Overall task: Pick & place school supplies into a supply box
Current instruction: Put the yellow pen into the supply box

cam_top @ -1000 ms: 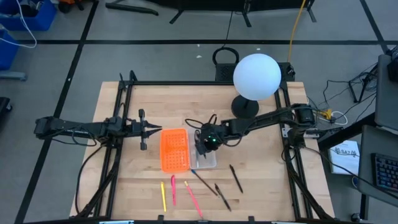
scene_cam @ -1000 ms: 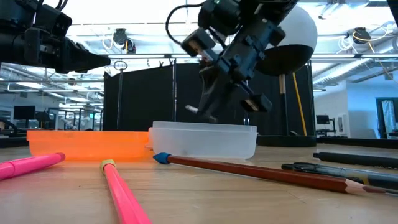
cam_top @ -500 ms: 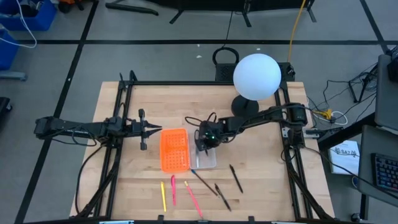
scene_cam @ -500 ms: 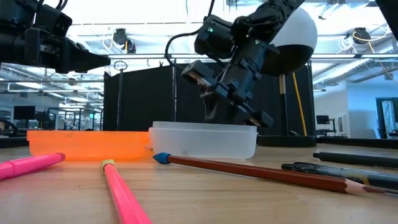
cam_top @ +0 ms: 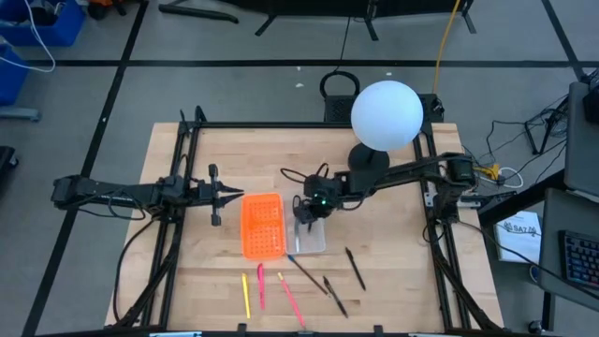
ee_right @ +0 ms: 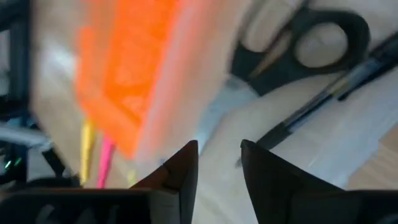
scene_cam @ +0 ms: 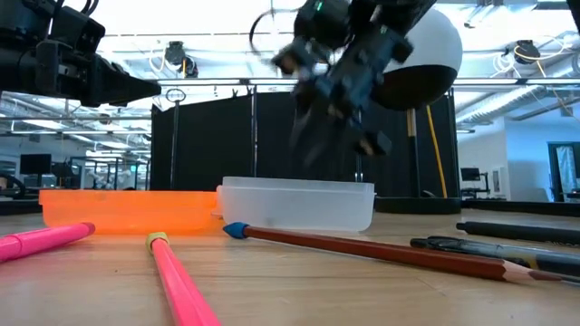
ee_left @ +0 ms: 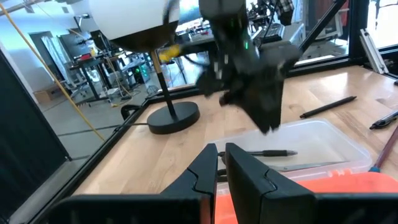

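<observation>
The clear supply box lies on the table, right of the orange panel. Black-handled scissors and a black pen lie inside it; the left wrist view shows the pen too. My right gripper hovers open and empty over the box's far end. My left gripper is slightly open and waits by the panel's far left corner. Yellow, pink, pink-red and brown pencils and black pens lie on the table nearer than the box.
A white globe lamp on a black base stands at the table's far right, behind the right arm. Black rails run along the table's left and right sides. Bare wood lies between the box and the right rail.
My right gripper dipped toward the box's far end, then rose again and shows blurred above it. The left arm and the supplies on the table kept still.
</observation>
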Tool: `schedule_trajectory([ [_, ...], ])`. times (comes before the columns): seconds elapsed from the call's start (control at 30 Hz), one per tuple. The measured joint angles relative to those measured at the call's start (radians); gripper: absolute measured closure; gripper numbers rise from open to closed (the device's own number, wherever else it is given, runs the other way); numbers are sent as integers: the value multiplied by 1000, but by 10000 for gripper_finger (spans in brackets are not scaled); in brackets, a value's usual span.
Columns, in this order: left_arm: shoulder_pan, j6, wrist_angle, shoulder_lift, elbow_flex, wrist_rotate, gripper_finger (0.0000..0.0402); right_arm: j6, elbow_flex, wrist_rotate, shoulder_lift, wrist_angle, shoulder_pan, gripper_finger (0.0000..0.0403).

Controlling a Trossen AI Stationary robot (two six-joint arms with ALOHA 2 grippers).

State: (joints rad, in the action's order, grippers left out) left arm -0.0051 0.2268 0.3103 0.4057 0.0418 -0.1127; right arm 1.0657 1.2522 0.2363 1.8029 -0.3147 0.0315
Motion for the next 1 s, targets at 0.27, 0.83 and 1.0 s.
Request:
schedule_trajectory([
  [0.27, 0, 8, 0, 0, 0, -1, 360, -205, 0, -232, -256, -174, -88, 328],
  [0.83, 0, -46, 173, 0, 0, -1, 360, -710, -603, -757, -709, 379, -321, 402],
  [1.0, 0, -5, 285, 0, 0, 18, 360, -876, -823, -605, -791, 715, -256, 402],
])
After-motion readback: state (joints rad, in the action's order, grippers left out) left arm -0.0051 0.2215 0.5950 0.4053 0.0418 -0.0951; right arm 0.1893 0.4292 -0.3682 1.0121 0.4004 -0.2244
